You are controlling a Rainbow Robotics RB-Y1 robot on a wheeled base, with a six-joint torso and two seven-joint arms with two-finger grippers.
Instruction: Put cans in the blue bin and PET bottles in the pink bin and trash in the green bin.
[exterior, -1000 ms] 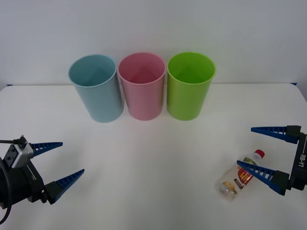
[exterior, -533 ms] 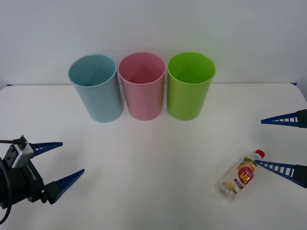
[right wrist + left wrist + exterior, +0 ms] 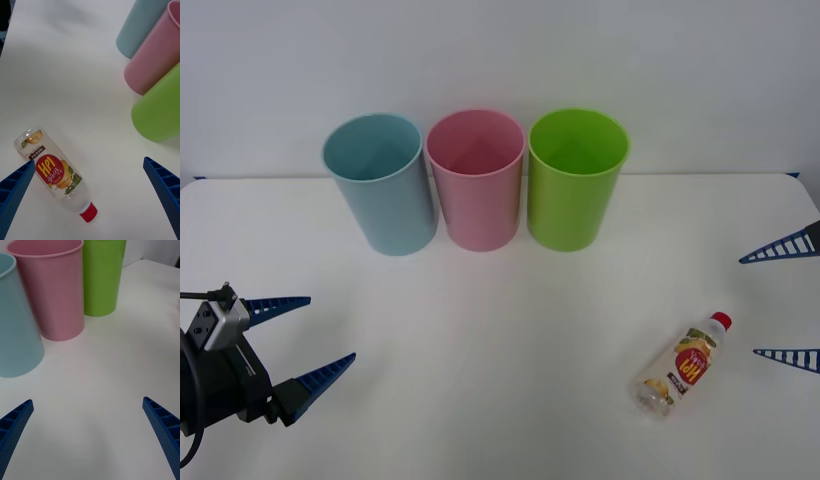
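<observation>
PET bottle [image 3: 681,364] lying flat, cap far-right, base near-left | just left of right gripper [image 3: 784,300], wide open, empty | left gripper [image 3: 296,339] near-side left, open, empty

Three bins in a row at the back of the surface [image 3: 500,330], blue bin [image 3: 383,190] leftmost, pink bin [image 3: 476,185] in the middle, green bin [image 3: 574,185] rightmost, PET bottle [image 3: 680,366] lying on its side well in front, to the right.
</observation>
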